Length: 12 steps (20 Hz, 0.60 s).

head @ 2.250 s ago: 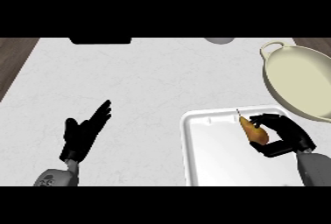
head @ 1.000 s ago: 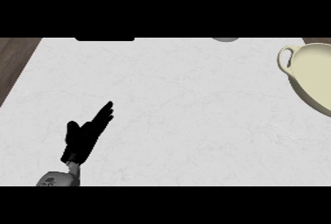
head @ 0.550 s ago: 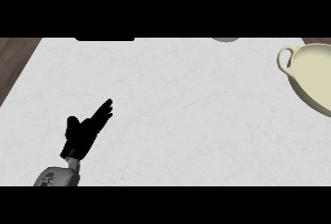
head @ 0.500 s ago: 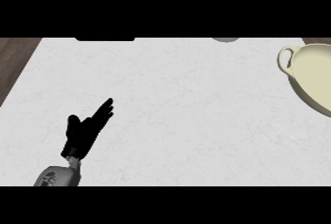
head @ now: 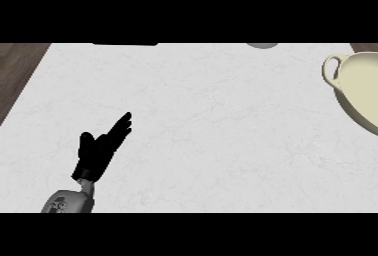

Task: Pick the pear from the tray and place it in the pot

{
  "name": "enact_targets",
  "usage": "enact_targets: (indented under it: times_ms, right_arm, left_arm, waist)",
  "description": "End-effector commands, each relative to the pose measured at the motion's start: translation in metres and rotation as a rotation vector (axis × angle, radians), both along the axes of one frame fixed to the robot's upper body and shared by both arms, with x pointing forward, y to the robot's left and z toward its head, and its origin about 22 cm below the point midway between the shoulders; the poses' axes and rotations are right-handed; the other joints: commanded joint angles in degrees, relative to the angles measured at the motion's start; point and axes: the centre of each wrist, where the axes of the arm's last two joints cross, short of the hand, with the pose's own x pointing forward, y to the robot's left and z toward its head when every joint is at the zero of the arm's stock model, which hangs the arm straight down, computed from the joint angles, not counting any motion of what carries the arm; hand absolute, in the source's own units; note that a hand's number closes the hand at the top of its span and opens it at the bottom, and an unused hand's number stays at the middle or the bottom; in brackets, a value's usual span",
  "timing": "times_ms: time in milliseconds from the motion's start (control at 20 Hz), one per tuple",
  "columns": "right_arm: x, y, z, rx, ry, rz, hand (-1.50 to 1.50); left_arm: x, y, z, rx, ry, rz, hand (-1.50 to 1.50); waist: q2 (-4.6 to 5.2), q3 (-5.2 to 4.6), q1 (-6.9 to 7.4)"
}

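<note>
While your left hand (head: 100,150) rests flat and open over the counter (head: 207,115), fingers straight and pointing up and to the right, holding nothing, you have no sight of the right hand, so its state cannot be told from this view. Neither the pear nor the tray shows anywhere either; where the fruit is now cannot be read here. Far to the right of your left hand, and a little beyond its fingertips, the cream pot (head: 358,90) sits half cut by the view's edge, one loop handle on its far left side. Judge the pear as light, firm but easily bruised, with smooth skin that may slip; you would do best wrapping fingers and thumb round its broad lower body, not the narrow neck or stem, and lowering it into the pot instead of dropping it.
</note>
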Motion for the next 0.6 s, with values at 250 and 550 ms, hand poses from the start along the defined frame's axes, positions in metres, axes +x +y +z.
enact_targets:
  times_ms: [250,550]
  right_arm:
    - [0.049,0.033,0.006,-0.214,0.199,-0.036,1.50]
    - [0.064,0.047,-0.004,-0.412,0.401,-0.107,1.50]
  left_arm:
    - [-0.006,-0.011,0.001,-0.005,0.002,-0.026,0.00]
    - [0.001,-0.025,0.002,0.002,-0.013,-0.037,0.00]
  waist:
    - [0.53,0.11,1.94]
    - [0.74,0.11,1.85]
